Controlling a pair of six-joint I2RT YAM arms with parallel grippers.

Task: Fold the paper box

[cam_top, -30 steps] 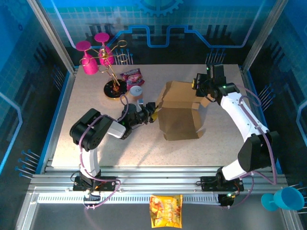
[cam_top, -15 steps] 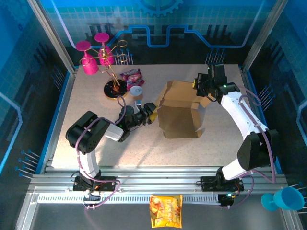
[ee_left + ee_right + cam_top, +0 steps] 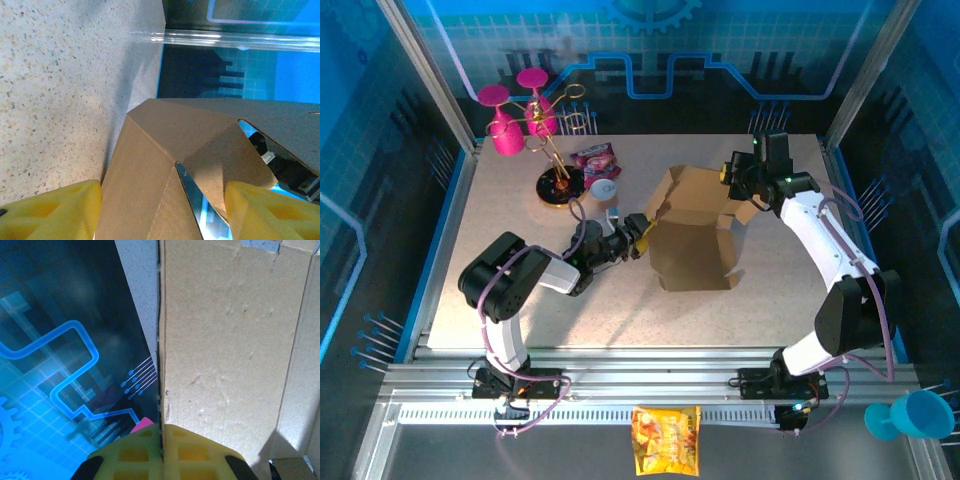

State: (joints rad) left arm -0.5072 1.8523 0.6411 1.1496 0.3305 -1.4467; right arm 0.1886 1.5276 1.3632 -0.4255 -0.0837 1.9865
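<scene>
- Two grippers work on the paper box (image 3: 695, 240), which sits half-raised at the middle of the table (image 3: 500, 290) in the top view, with its back wall up and its flaps loose.
- Right gripper (image 3: 734, 180), at the box's upper right corner, has its yellow pads (image 3: 195, 455) pressed together on a thin cardboard wall. The wall's edge runs straight into the seam between them.
- Left gripper (image 3: 640, 232), at the box's left side, has its jaws apart. Its wrist view shows a folded corner and a loose tab lying between the two yellow fingers (image 3: 50, 212).
- Doing this step well likely means using the right pinch as a steady anchor while the left squares that corner flap along its crease. Pushing with a flat pad rather than a fingertip should tuck the tab inside instead of buckling it.
- No print or label shows on the plain brown cardboard. The orange snack packet (image 3: 666, 440) at the bottom edge and the pink packet (image 3: 594, 158) at upper left carry printing too small to read.
</scene>
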